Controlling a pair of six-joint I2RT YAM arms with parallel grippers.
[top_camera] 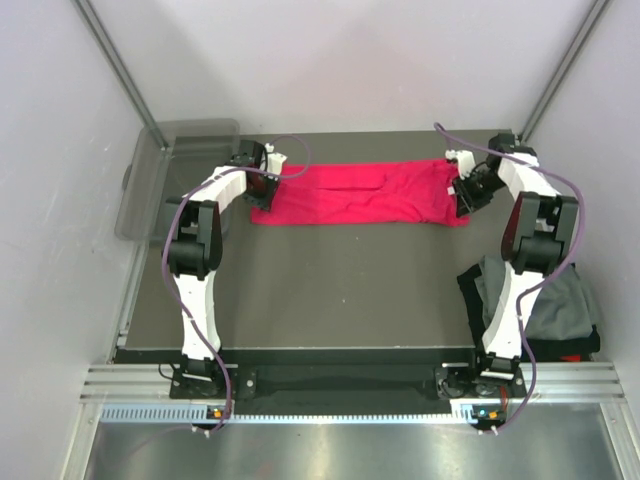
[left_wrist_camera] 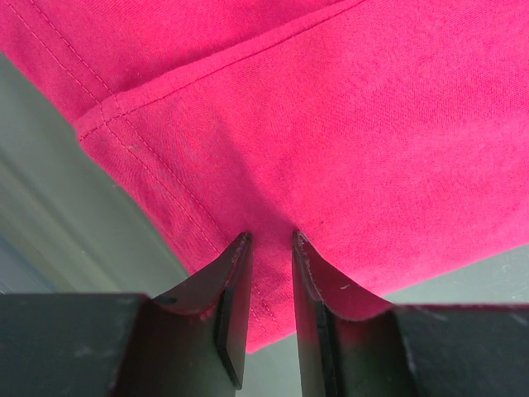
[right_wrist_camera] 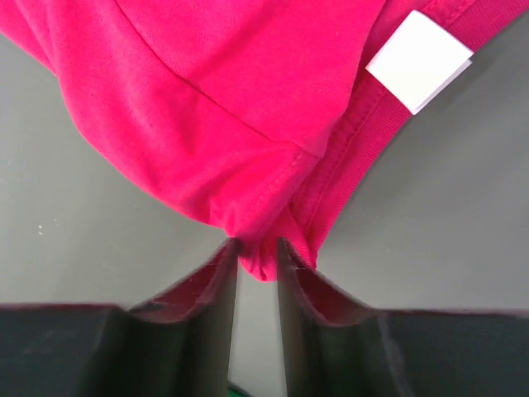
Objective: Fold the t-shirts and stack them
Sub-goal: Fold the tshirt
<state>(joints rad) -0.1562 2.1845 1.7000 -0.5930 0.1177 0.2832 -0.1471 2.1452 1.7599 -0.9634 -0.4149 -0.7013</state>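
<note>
The red t-shirt [top_camera: 360,193] lies stretched in a long band across the far part of the table, between my two grippers. My left gripper [top_camera: 268,185] is at its left end. In the left wrist view the left gripper [left_wrist_camera: 271,236] has its jaws nearly together with the hemmed corner of the red t-shirt [left_wrist_camera: 347,124] lying flat under them. My right gripper [top_camera: 462,190] is at the right end. In the right wrist view the right gripper [right_wrist_camera: 258,241] is closing on a bunched fold of the red t-shirt [right_wrist_camera: 223,107] next to the collar and its white tag [right_wrist_camera: 419,62].
A pile of dark grey and black t-shirts [top_camera: 560,300] lies at the right edge of the table, beside the right arm. A clear plastic bin [top_camera: 165,175] stands at the back left, mostly over the dark table top [top_camera: 340,290].
</note>
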